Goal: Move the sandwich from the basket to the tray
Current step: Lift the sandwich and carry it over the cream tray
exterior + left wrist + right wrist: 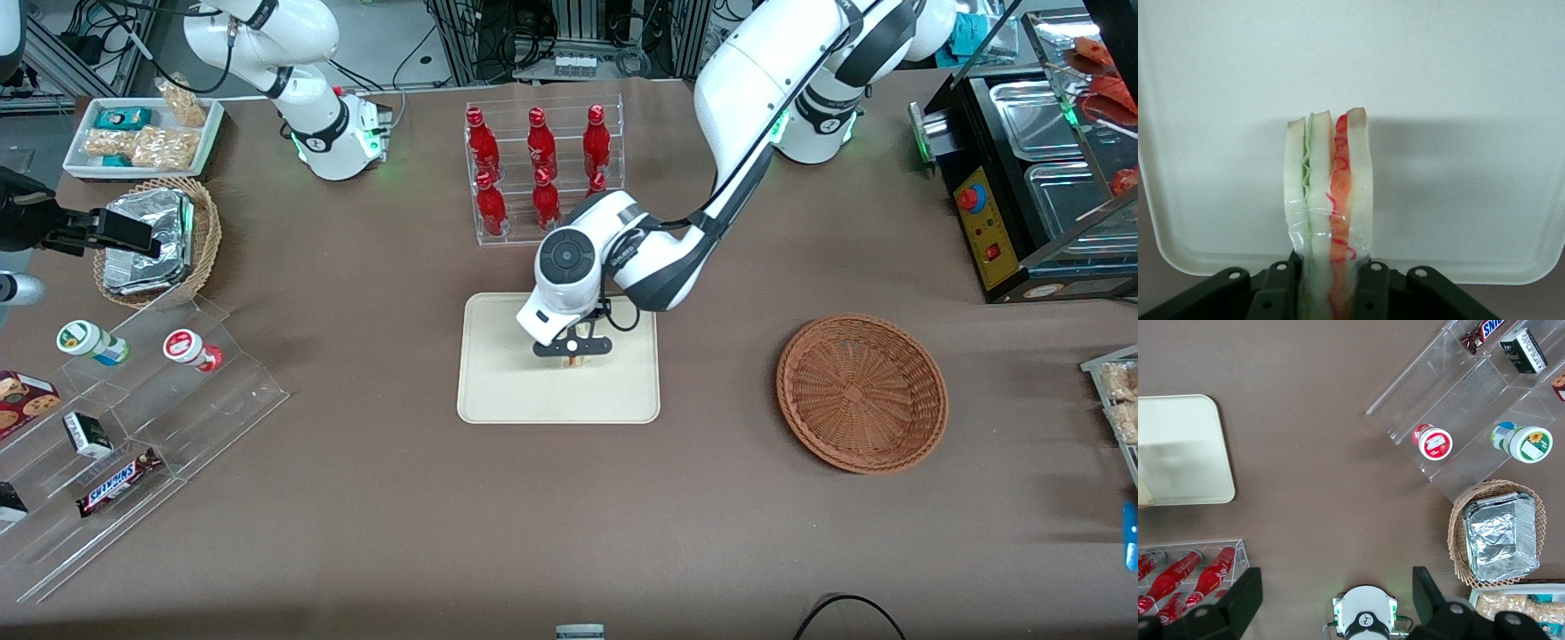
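hand (573, 349) clamped on sandwich (1329, 200) over tray (498, 391) | basket (861, 392) empty | risk: upright wedge topples on release, or wrap clings to fingers

Left arm bent downward, claw (573, 353) clamped on the sandwich, pointing straight down.

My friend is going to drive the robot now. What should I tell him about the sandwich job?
Gripper: low over the tray, shut on the sandwich, which stands on edge between its fingers.
Sandwich: over the middle of the tray; whether it touches the tray yet cannot be told.
Basket: nothing in it, sits on the table toward the working arm's end.
Done: sandwich taken out of the basket and carried over the tray.
Left: set it down, open the fingers, lift the arm away.
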`<move>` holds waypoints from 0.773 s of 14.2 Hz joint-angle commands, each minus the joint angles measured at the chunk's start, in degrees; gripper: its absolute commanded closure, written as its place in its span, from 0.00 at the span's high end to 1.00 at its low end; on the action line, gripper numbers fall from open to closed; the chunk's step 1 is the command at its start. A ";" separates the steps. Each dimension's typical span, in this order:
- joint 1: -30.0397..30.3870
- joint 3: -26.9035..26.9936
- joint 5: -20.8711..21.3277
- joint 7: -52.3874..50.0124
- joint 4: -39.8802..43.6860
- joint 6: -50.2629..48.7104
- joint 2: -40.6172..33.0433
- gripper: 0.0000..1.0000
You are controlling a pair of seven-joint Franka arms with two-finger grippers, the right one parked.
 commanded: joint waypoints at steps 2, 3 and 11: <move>-0.53 0.50 0.22 -1.59 2.57 0.83 1.46 0.57; -0.53 0.50 0.22 -2.29 2.57 0.92 1.37 0.68; 0.08 4.71 0.49 -2.30 2.48 -2.92 -3.36 1.00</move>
